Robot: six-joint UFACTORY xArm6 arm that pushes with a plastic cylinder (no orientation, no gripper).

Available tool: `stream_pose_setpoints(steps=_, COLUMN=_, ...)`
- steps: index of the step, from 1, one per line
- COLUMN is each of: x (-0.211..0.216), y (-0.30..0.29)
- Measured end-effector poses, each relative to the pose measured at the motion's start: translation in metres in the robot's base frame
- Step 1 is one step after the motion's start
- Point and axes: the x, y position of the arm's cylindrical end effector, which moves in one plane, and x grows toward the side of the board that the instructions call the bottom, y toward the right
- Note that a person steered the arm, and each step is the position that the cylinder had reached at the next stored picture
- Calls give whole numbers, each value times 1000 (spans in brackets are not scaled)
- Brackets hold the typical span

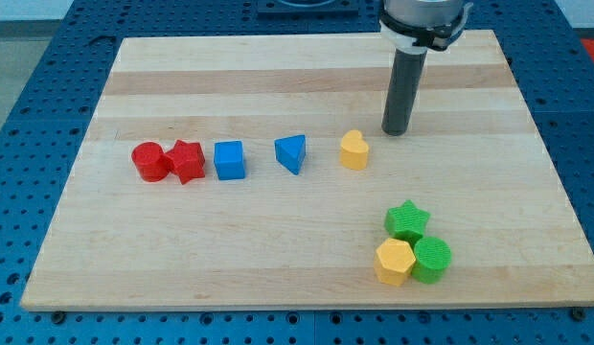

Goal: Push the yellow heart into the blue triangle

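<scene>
Looking down at the wooden worktop (pixel 307 259) from the one camera view, so here's the layout. My tip (pixel 396 131) sits on the board just up and to the view's right of the yellow heart (pixel 354 150), close to it but with a small gap, not touching as far as I can tell. No fingers on this rig, just the straight dark rod, so nothing spread or pinching anything.

The yellow heart is roughly mid-board, and the blue triangle (pixel 291 153) is near it on the view's left, clearly apart. Further left along the same row is a blue cube (pixel 230 160), then a red star (pixel 187 161) touching a red cylinder (pixel 148 161) at the row's left end.

Down toward the view's bottom right there's a tight cluster: a green star (pixel 407 220) on top, a yellow hexagon (pixel 395 263) below it to the left and a green cylinder (pixel 432 260) below to the right, all three bunched up against each other. That cluster is well apart from the heart.
</scene>
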Motion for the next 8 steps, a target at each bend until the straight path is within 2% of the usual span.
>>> stream_pose_setpoints(steps=2, x=1, y=-46)
stream_pose_setpoints(steps=4, x=16, y=24)
stream_pose_setpoints(steps=5, x=44, y=21)
stream_pose_setpoints(steps=6, x=50, y=4)
stream_pose_setpoints(steps=8, x=26, y=3)
